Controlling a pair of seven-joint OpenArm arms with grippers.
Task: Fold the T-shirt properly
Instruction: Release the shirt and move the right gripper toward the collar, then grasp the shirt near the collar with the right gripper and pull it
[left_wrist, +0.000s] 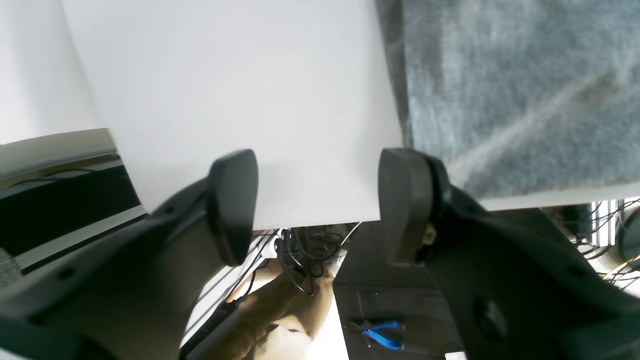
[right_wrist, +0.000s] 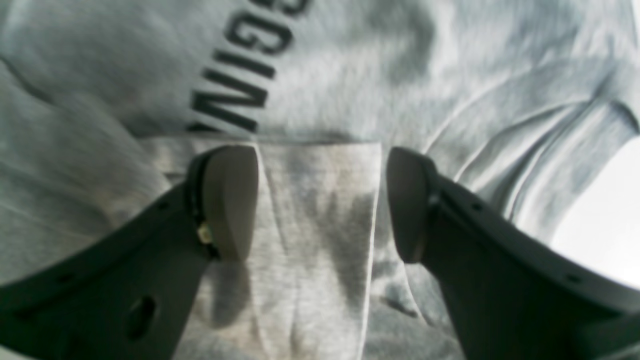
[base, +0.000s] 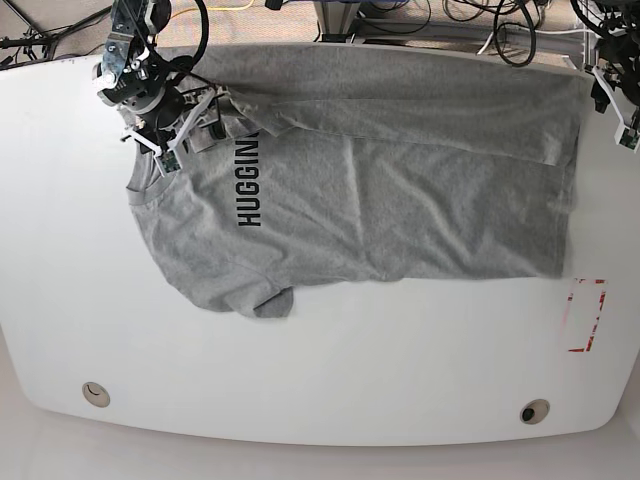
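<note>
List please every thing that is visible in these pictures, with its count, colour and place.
T-shirt: one, light heather grey with black lettering, spread across the far half of the table, one long side folded in.
Table: one, white, under everything.
Marked rectangle: one, red outline, table's right side in the base view.
Round fittings: two, metallic, near edge of the table.
Pliers: one, blue handles, on a dark surface below the table.
Right gripper: one, black, open over the shirt's folded sleeve.
Left gripper: one, black, open at the table's edge.

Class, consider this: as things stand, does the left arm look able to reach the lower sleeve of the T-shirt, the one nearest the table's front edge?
Probably not directly. The left gripper sits open at the table's far corner by the hem, while that sleeve lies at the T-shirt's opposite end.
</note>
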